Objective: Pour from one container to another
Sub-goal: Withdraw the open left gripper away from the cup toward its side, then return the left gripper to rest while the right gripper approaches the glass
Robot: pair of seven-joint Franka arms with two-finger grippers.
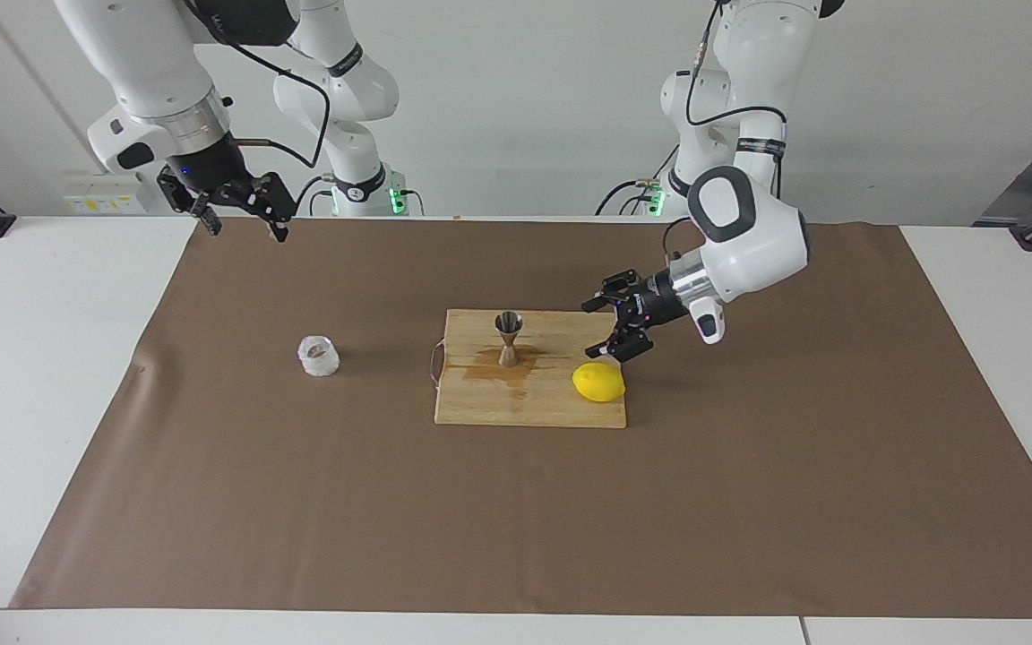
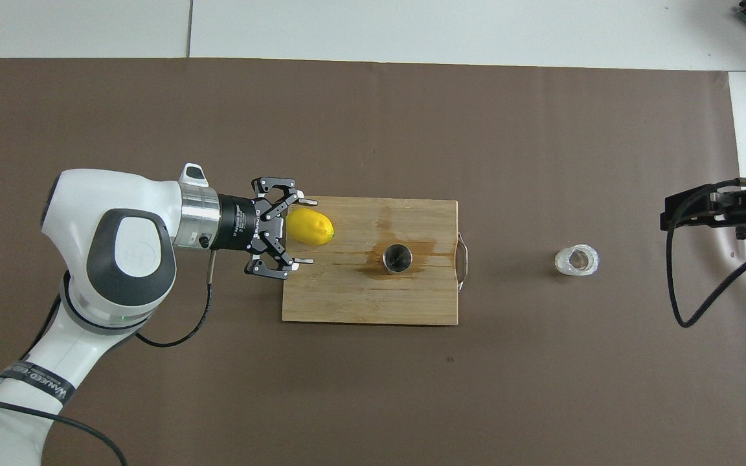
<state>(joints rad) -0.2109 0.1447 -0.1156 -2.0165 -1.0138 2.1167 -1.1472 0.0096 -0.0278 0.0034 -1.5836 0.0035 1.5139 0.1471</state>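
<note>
I see the jigger (image 1: 508,338) upright on the cutting board (image 1: 529,403). My left gripper (image 1: 607,327), fingers spread and empty, hangs over the board's edge, well apart from the jigger. The cup (image 1: 318,356) sits off the board; my right gripper (image 1: 243,215) waits released.

Robot lab, not a kitchen: my two white arms are bolted at the edge of a plain white table (image 1: 50,376) against a bare white wall (image 1: 498,107), with green status lights at the bases. A brown paper sheet (image 1: 749,502) covers the worktop like a staged test area, cables run loose along my arms, and a wall socket strip (image 1: 104,194) sits by my right arm. Kitchen props only: a wooden cutting board (image 1: 552,408), a lemon (image 1: 598,382), a jigger, a cup.
</note>
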